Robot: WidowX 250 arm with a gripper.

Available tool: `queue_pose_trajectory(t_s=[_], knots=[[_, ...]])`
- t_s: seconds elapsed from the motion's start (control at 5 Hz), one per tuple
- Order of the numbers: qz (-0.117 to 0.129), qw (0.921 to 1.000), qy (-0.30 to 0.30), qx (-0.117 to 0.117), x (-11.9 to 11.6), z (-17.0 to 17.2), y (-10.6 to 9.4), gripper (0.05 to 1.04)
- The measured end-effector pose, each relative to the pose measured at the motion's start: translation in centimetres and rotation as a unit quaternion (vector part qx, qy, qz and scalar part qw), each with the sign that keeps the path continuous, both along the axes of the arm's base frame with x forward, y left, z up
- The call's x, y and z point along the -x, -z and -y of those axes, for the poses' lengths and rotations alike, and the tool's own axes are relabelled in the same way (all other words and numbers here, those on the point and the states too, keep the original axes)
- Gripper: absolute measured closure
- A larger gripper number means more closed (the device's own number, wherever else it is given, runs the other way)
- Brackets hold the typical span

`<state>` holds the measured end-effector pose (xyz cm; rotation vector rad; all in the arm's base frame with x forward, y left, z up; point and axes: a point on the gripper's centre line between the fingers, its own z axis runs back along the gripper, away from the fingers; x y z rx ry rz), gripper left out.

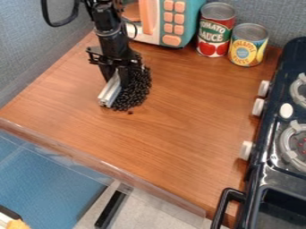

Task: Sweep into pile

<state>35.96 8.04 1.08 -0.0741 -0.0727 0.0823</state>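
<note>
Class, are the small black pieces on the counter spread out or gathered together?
Gathered: the black pieces lie packed in one heap beside the metal bar, with a stray bit just in front.

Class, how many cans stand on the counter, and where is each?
2: the red can beside the microwave, and the yellow can to its right, nearer the stove.

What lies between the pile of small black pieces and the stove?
Bare wooden counter lies between the pile and the stove, as the camera view shows.
</note>
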Motion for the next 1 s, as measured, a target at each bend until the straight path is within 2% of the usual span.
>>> queue_pose_trajectory(t_s=[0.6,0.8,1.0], knots=[[-0.008,0.9997,0.003,0.021,0.8,0.7,-0.7,0.705],[-0.006,0.9989,-0.017,0.044,1.3,-0.6,-1.3,0.705],[0.022,0.9974,-0.039,0.057,1.5,-2.9,-3.3,0.705]])
